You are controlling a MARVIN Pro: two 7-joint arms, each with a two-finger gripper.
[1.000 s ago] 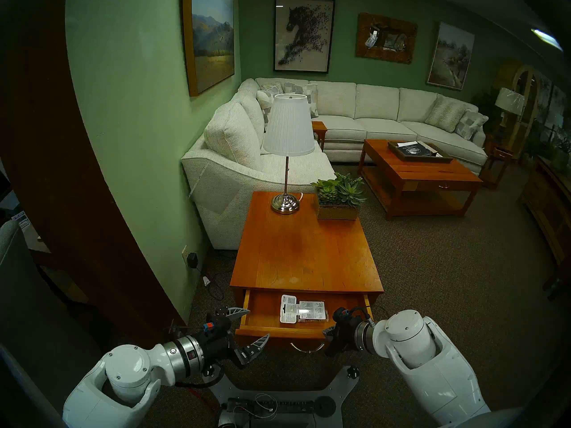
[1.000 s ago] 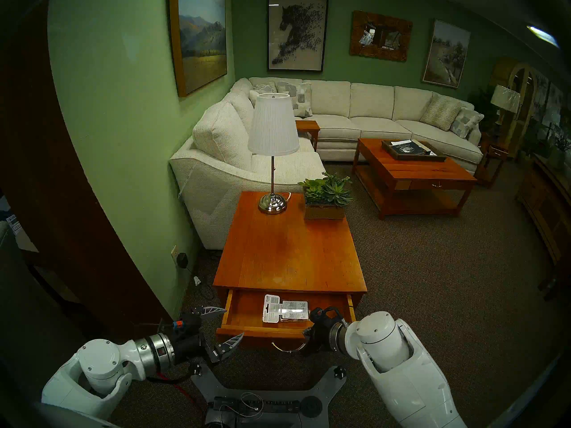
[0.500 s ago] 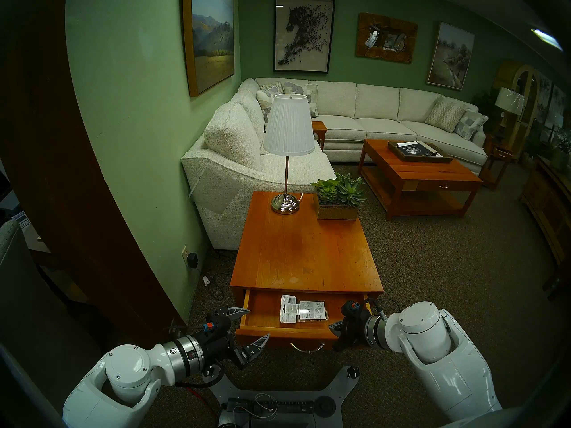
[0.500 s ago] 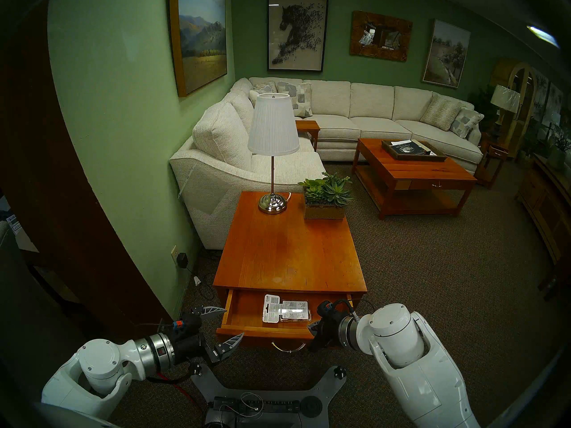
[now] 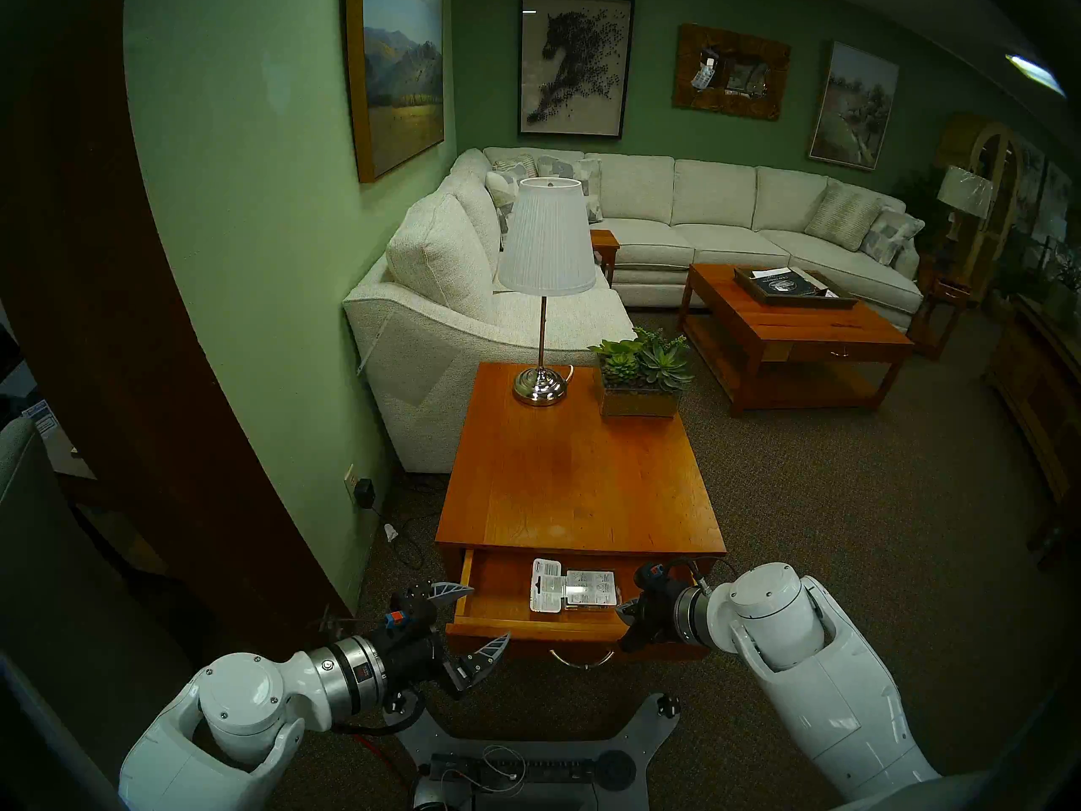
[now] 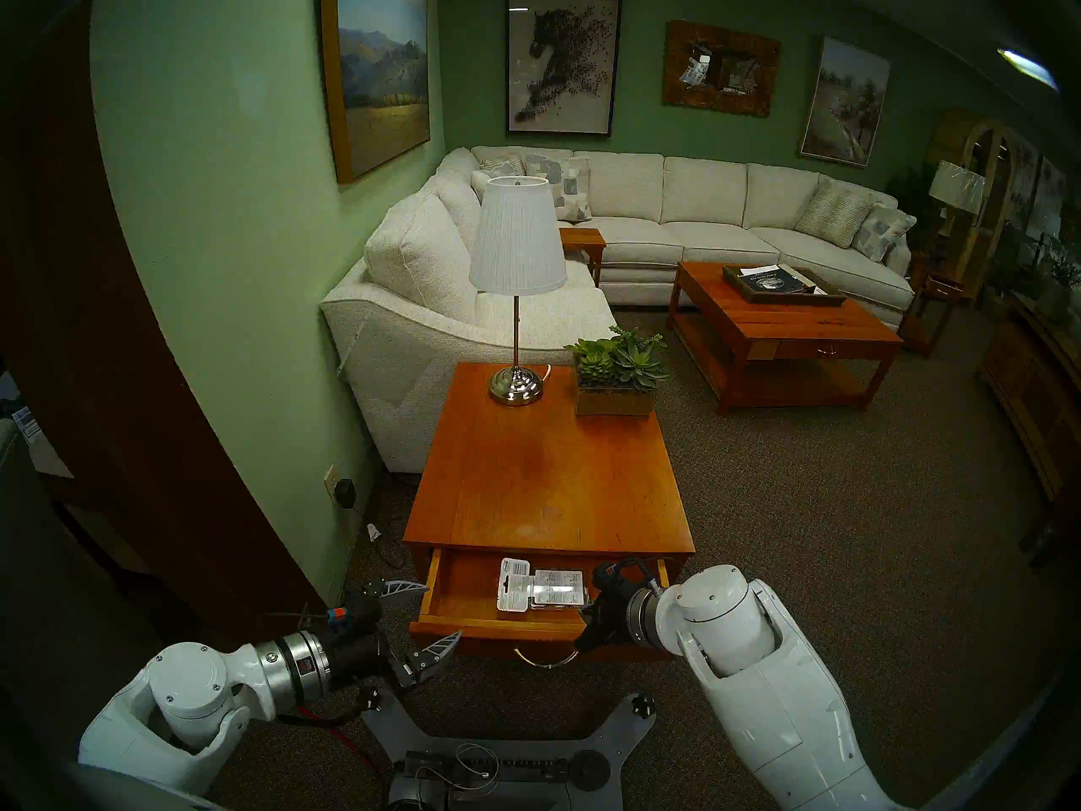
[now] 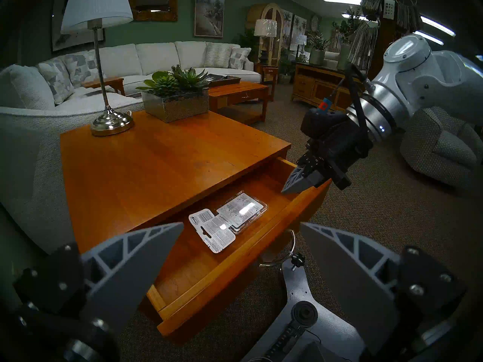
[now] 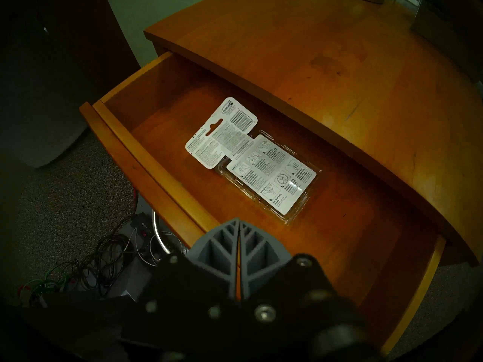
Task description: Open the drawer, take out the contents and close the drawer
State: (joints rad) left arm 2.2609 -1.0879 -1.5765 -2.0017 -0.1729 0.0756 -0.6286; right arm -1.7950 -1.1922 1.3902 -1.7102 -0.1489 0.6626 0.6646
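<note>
- Right gripper point(image 8: 238, 224) hangs over the front rail of the drawer point(image 8: 146, 170), towards the drawer's right end, with its two grey fingers pressed together and nothing between them.
- Just beyond those fingertips, deeper into the drawer and a little towards its left end, lies the blister pack point(image 8: 254, 161), flat on the drawer floor and touching neither gripper.
- Its long axis runs along the drawer's width: the clear bubble end lies nearer the right gripper, and the white card tab with the hang-hole points towards the drawer's left end.
- Left gripper point(image 5: 471, 616) sits off the drawer's left front corner with its fingers spread wide and empty, one finger by the left side wall and the other in front of the front rail.
- Judged from both views, the right gripper is the nearer of the two; the pack lies roughly mid-drawer, near the back of the exposed floor and close under the table top point(image 5: 585, 488).
- The drawer is pulled out and its silver pull point(image 5: 582, 659) is free, so the reach likely needs the right fingers to part first and come down over the bubble end.
</note>
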